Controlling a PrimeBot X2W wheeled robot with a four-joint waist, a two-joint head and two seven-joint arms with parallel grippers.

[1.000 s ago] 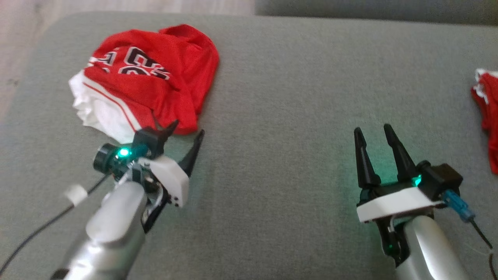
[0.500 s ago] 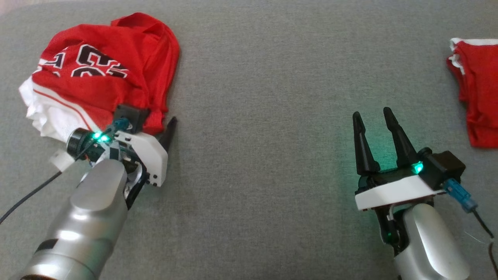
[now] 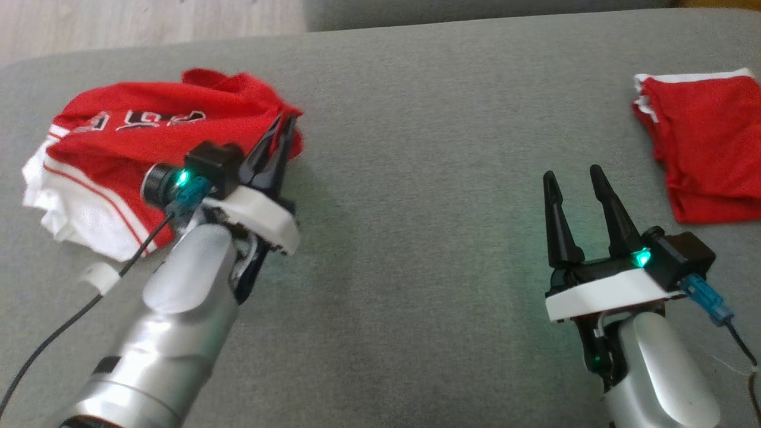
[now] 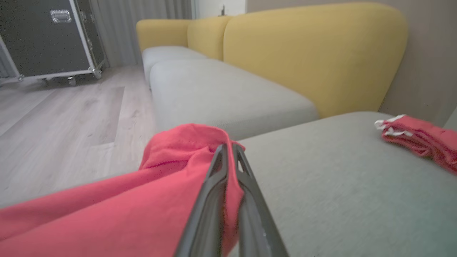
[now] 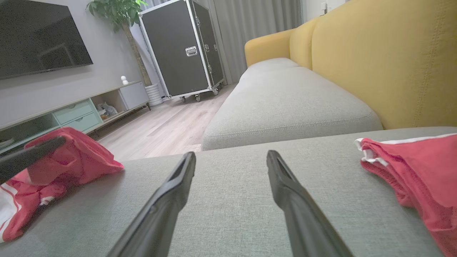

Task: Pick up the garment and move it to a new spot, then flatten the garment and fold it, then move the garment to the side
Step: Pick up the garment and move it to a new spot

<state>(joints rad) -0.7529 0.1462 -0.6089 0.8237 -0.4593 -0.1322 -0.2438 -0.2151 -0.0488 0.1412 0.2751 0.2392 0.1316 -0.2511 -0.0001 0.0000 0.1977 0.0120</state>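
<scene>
Tightly, the left jaws stood pressed together on a fold at the right edge of the garment (image 3: 119, 137), with red cloth caught between them near the tips. The right jaws stood wide apart with nothing in them, low over bare cushion and well apart from the heap.

The garment lay crumpled at the left end of the cushion (image 3: 416, 178), close to the side that dropped to the floor (image 4: 71, 117). The pinch looked thin. A quick lift could pull the fold free, or raise one layer while the rest dragged, twisted or slid over that edge. A second garment (image 3: 707, 148) lay at the right end, and a long carry that way might tangle the two.

The cushion was grey weave, flat and probably a little grippy, on a sofa with a yellow backrest (image 4: 303, 53). The floor was pale wood. Beyond stood a black case (image 5: 182, 46), a TV (image 5: 35, 35) and a low cabinet (image 5: 71, 110).
</scene>
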